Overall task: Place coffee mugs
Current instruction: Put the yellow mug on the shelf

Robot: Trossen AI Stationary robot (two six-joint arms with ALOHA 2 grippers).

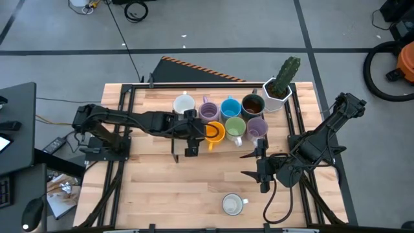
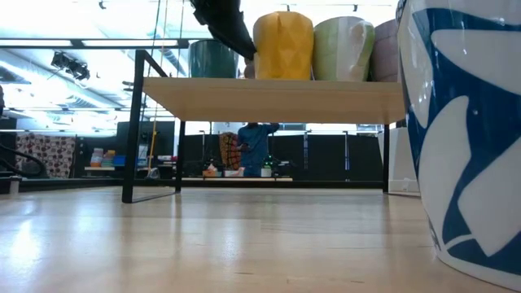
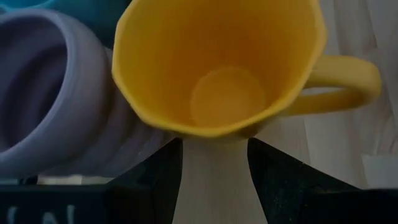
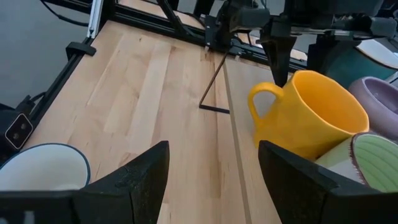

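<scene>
Several mugs stand in a cluster at the table's far middle: white [image 1: 184,103], lavender [image 1: 208,111], blue [image 1: 230,108], dark brown [image 1: 252,103], green [image 1: 235,127], a second lavender [image 1: 257,128] and orange [image 1: 215,133]. In the low view they stand on a raised wooden board [image 2: 277,99]. My left gripper [image 1: 197,134] is open, slanting down at the orange mug [image 3: 217,68] from the table's left, its fingers just short of the mug's wall. My right gripper [image 1: 262,171] hangs open near the right, holding nothing. Another white mug [image 1: 233,204] stands alone near the front edge. My left gripper stands open at the orange mug's wall [image 3: 211,134], on the side toward the table's left, slanting down. The mug stands upright on the board with its handle [image 3: 348,81] off to one side. Whether a fingertip touches the wall, I cannot tell.
A white faceted planter with a green cactus [image 1: 279,84] stands at the far right corner. Black frame rails [image 1: 123,129] run along both table sides. Bare wood lies between the cluster and the front white mug [image 4: 40,168].
</scene>
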